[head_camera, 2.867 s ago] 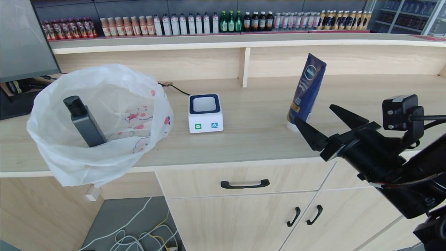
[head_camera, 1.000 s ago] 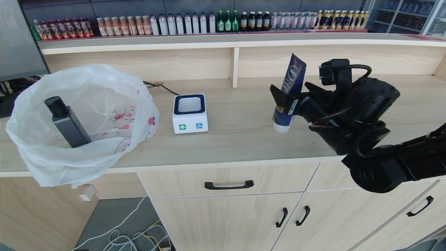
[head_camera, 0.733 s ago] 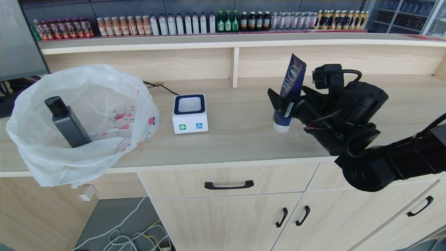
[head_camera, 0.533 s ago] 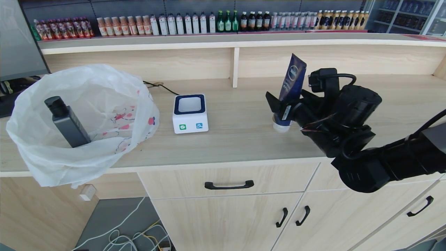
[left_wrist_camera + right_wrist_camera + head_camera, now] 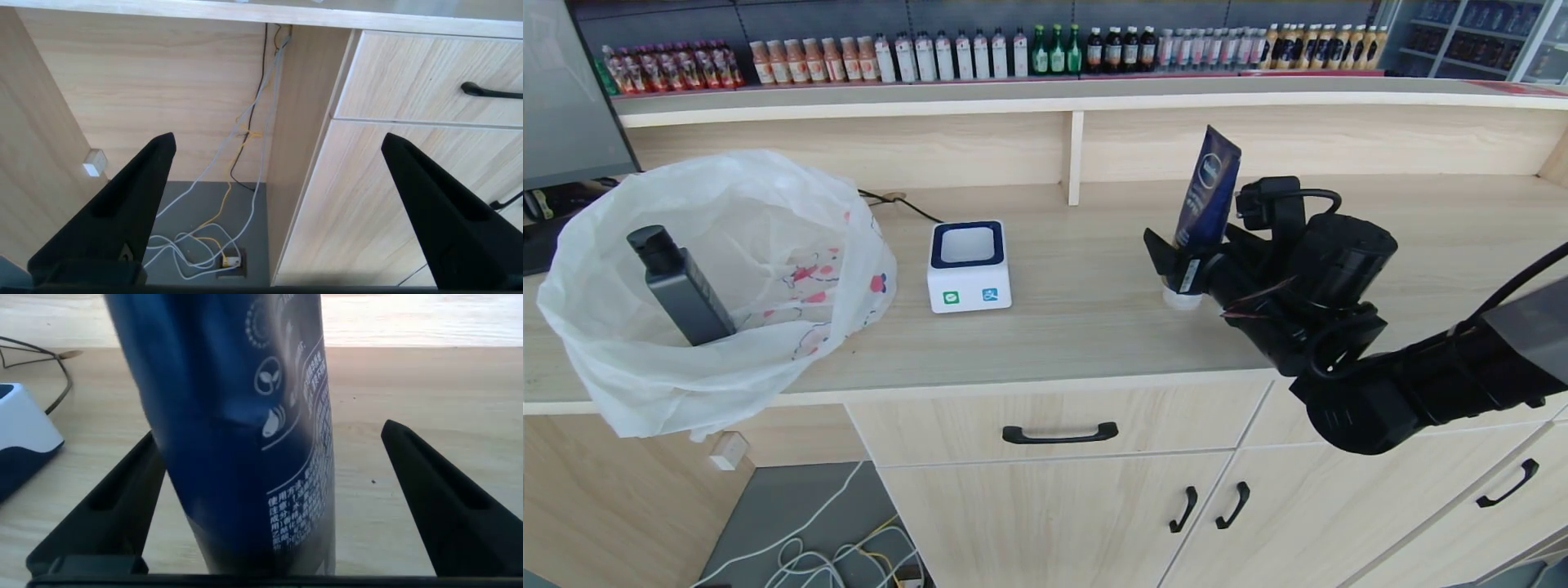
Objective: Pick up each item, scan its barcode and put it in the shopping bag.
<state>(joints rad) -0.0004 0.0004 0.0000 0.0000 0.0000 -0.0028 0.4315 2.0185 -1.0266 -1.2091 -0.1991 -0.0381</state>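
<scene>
Counter (image 5: 1078, 327), frame right-centre | tube (image 5: 1209, 184) upright, axis vertical, standing between spread fingers of right gripper (image 5: 1188, 249), not yet clamped | left gripper (image 5: 278, 139) spread, empty; right arm nearer.

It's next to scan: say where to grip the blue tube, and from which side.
Grip the blue tube low on its round body, just above the white cap, coming level from the front. It stands upright on that cap; the open right gripper straddles it.

Bright, even indoor light; soft faint shadows on counter (image 5: 1086, 335); wide-angle bowing at edges.
</scene>
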